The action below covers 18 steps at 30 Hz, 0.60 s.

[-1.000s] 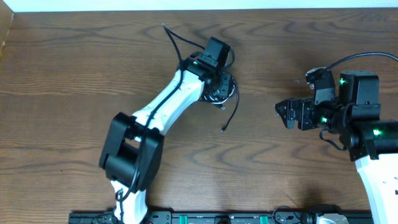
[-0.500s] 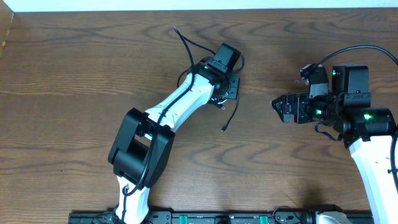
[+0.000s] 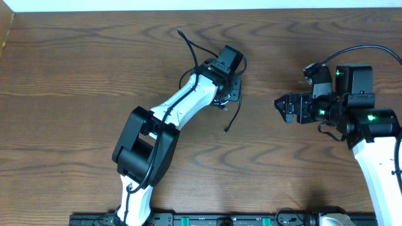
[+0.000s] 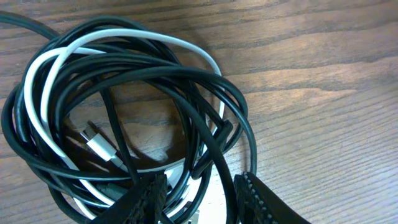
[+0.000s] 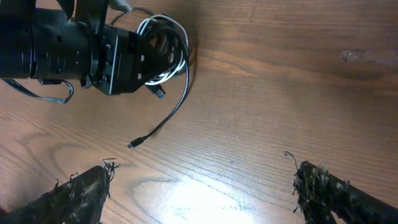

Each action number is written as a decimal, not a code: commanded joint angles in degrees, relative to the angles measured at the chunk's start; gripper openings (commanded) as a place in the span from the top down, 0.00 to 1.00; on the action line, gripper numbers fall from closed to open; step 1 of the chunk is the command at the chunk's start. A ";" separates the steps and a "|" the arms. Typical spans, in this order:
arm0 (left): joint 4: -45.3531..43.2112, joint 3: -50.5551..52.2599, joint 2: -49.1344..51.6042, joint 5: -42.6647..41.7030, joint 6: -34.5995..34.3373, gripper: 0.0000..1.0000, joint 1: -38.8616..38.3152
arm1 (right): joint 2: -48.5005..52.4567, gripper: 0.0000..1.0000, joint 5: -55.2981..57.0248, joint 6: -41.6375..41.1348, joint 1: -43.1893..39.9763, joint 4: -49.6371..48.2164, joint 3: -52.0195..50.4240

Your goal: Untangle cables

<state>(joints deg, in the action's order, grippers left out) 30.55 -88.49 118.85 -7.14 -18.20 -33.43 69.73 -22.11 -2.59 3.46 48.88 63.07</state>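
The cables lie in one tangled coil (image 4: 124,106) on the wooden table. A long black cable (image 4: 205,81) loops several times around a white cable (image 4: 46,68), whose plug (image 4: 99,146) lies inside the coil. My left gripper (image 4: 200,180) is down at the coil's near edge, closing, its jaws straddling several black strands and a white one, with table showing between them. From above, the coil (image 3: 227,94) sits under the left gripper (image 3: 225,88). One black tail (image 3: 233,116) runs toward the front. My right gripper (image 3: 279,104) hovers open to the right, holding nothing.
The right wrist view shows the left gripper's body (image 5: 93,43), the coil (image 5: 163,46) and the black tail's plug (image 5: 132,145) on bare wood ahead of my right fingers (image 5: 81,193). The table's far edge (image 3: 201,9) runs along the back.
The left arm shifted a little to the right, and its own cable moved right with it. The right gripper edged left. Little has moved in the last half second.
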 commanded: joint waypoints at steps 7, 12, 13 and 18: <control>-3.08 1.27 1.07 1.18 0.04 0.60 0.07 | 0.02 0.06 -0.66 -0.59 -0.26 -1.01 0.94; -3.04 2.05 1.07 1.20 0.07 0.62 0.07 | 0.04 0.05 -0.48 -0.59 -0.26 -2.08 0.94; -3.02 2.16 1.07 1.20 0.07 0.63 0.07 | 0.04 0.04 -0.48 -0.57 -0.26 -2.34 0.94; -2.99 2.89 1.07 1.20 0.07 0.81 0.07 | 0.04 0.03 -0.48 -0.57 -0.26 -3.10 0.94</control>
<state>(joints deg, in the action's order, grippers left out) 27.38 -86.59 118.85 -7.11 -18.13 -33.43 69.73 -22.20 -2.61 3.46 46.00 63.07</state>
